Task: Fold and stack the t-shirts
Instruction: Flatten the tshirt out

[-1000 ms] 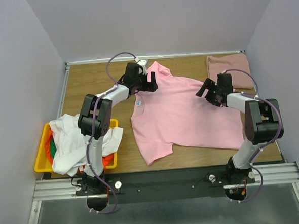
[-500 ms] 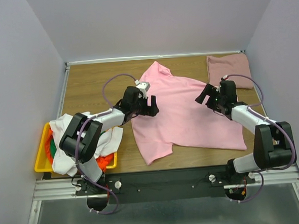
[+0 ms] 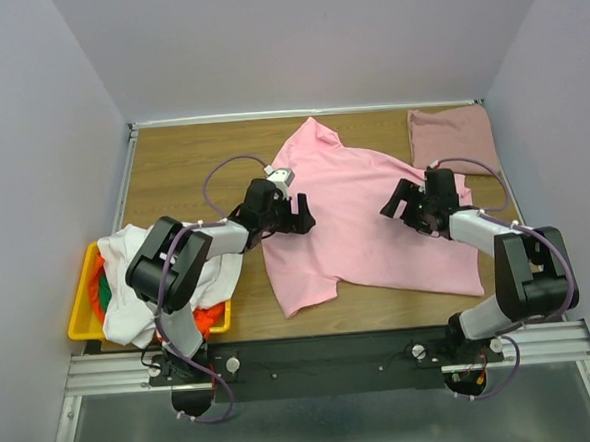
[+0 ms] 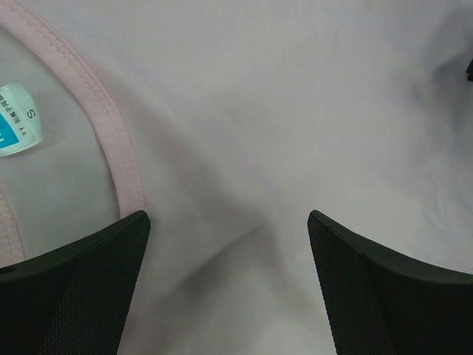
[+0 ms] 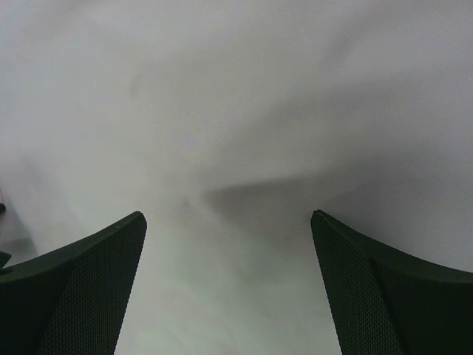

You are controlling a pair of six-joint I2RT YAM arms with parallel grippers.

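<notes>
Across the middle of the top view, table [image 3: 172, 168]: wooden top; carries every item below.
Bright pink t-shirt [image 3: 361, 227]: spread flat at centre frame. One sleeve points to the upper middle, the other to the lower middle, and the hem lies at the right. Its long axis, collar to hem, runs left to right with a slight downward tilt.
Yellow bin [image 3: 80, 316]: lower left, close beside the spread shirt; a white tee [image 3: 138, 276] is heaped over it, with orange and green cloth showing beneath.
Dusty rose tee [image 3: 452, 131]: folded, upper right corner, just beyond the pink shirt's edge.
Left gripper [image 3: 295, 219]: jaws apart, nothing between them. It sits low over the collar end, with the collar band [image 4: 111, 155] and neck label [image 4: 15, 122] at the upper left of its wrist view.
Right gripper [image 3: 402, 202]: jaws apart, empty, over plain body cloth right of centre [image 5: 229, 148].
Deciding relation: cloth lies directly under both claws. The left arm is nearer the collar end, the right arm nearer the hem end, so they likely fold across that axis.
</notes>
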